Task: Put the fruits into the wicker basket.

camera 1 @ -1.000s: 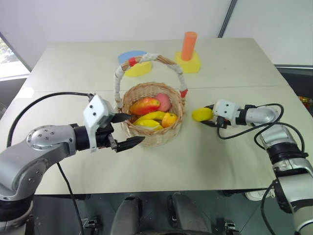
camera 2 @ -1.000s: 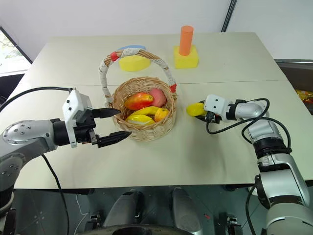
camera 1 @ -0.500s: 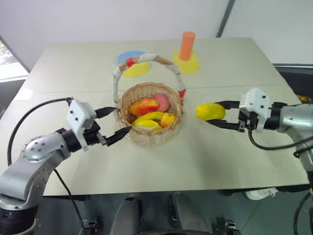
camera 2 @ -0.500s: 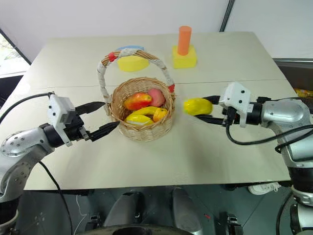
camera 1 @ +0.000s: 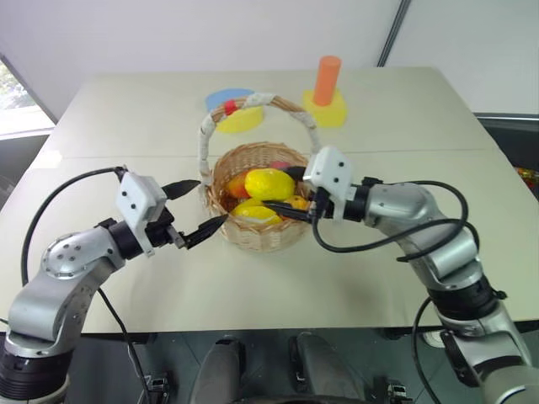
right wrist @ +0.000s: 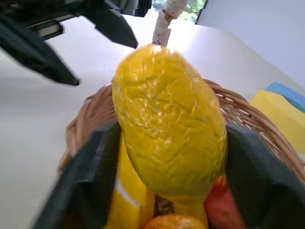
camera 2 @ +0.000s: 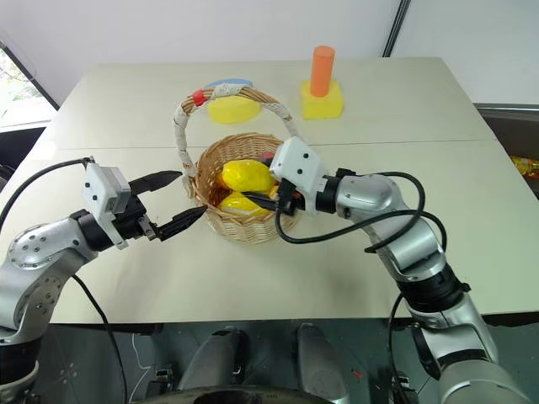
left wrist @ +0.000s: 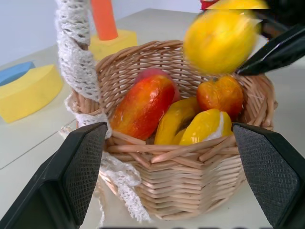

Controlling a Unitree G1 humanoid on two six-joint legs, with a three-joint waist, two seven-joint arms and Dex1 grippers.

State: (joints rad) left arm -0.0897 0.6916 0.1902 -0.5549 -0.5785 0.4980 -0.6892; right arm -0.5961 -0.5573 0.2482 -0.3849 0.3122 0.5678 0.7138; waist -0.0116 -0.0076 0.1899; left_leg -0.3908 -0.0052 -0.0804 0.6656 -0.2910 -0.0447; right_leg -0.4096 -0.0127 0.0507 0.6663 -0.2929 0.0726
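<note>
The right gripper [camera 1: 290,192] hangs over the wicker basket [camera 1: 257,236] with the lemon [camera 1: 269,183] between its fingers; whether they grip it or have just let go I cannot tell, since they appear to stand wide. The mango [left wrist: 143,106] and other toy fruits already lie inside. The left gripper [camera 1: 195,209] waits empty and wide open beside the basket's near rim. Judging by this, only the lemon's drop remains.
</note>
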